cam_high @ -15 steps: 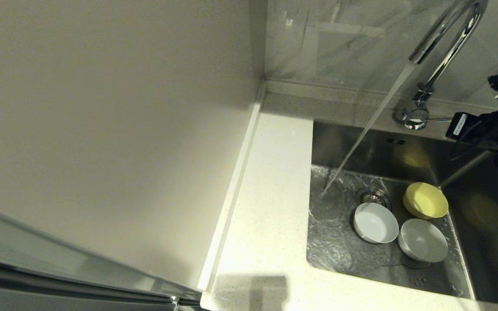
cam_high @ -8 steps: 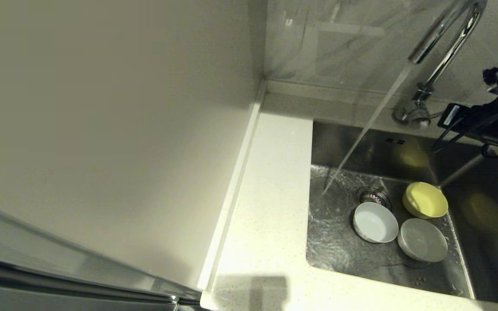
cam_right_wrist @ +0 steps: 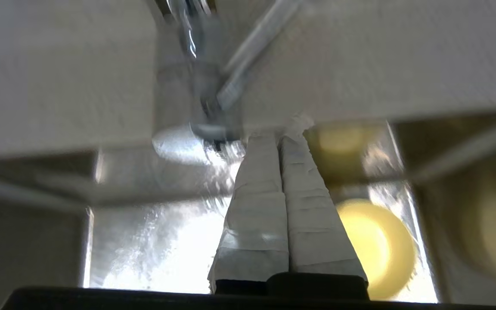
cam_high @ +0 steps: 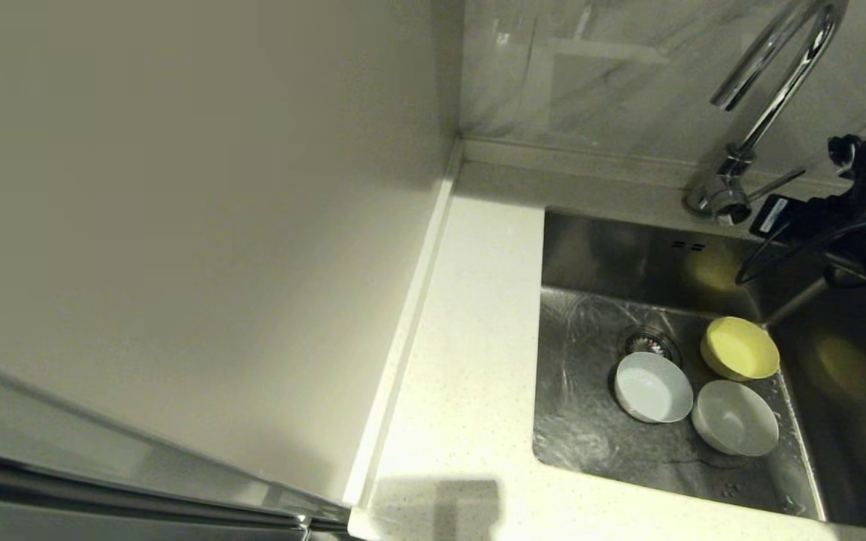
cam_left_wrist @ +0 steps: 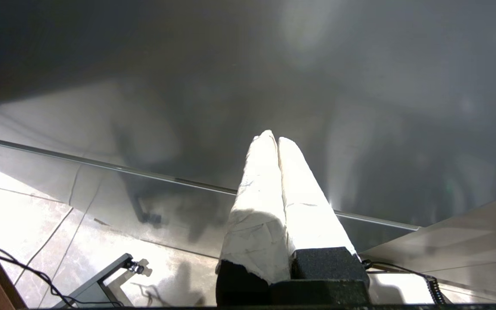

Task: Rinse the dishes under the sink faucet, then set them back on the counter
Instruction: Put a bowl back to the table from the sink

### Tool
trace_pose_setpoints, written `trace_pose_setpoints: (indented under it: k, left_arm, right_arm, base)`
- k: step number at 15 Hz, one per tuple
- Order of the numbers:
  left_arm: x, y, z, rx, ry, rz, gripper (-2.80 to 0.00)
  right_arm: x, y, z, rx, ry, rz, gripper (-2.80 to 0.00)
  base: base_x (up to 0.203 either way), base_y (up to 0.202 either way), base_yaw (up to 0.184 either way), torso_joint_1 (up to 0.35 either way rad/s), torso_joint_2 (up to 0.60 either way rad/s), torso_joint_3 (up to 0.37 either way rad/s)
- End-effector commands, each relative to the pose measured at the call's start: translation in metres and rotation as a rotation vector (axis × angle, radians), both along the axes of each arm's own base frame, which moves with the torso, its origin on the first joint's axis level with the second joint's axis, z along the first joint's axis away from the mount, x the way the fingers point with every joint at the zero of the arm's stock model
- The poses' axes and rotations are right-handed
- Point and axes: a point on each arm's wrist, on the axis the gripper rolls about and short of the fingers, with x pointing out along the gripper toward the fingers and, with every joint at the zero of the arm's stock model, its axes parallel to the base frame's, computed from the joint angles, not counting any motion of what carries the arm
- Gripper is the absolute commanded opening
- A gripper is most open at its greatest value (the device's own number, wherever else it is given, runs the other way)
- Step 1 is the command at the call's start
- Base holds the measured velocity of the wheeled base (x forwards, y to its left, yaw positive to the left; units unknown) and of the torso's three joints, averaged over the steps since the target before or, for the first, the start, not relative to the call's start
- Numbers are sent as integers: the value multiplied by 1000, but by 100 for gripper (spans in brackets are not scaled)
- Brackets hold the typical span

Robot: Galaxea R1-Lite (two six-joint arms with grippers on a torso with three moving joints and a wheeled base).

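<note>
Right gripper (cam_right_wrist: 279, 137): fingers pressed together, empty, beside faucet (cam_high: 767, 98) lever (cam_high: 775, 184).
Left gripper (cam_left_wrist: 272, 138): fingers together, parked away from sink (cam_high: 591, 248).
Dishes: yellow bowl (cam_high: 739, 348) and two white bowls (cam_high: 652, 387) (cam_high: 734, 417) sat on the wet sink floor by drain strainer (cam_high: 649, 342).

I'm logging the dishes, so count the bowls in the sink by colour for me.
White bowls: 2
Pale yellow bowl: 1
Total: 3, all resting in the sink.
</note>
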Motion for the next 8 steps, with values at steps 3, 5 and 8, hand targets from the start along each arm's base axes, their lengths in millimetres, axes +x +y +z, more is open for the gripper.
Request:
trace_pose_setpoints:
  k: [3, 5, 8]
  left_arm:
    - [0, 0, 0, -1, -3, 0, -280]
    - [0, 0, 0, -1, -3, 1, -280]
    - [0, 0, 0, -1, -5, -1, -280]
  right_arm:
    - [-27, -1, -3, -4, 33, -15, -280]
    - [-44, -10, -6, -10, 64, -45, -280]
    - [-89, -15, -8, -124, 184, -26, -280]
  base:
    - [0, 0, 0, 0, 0, 0]
    - [0, 0, 0, 0, 0, 0]
    - [0, 0, 0, 0, 0, 0]
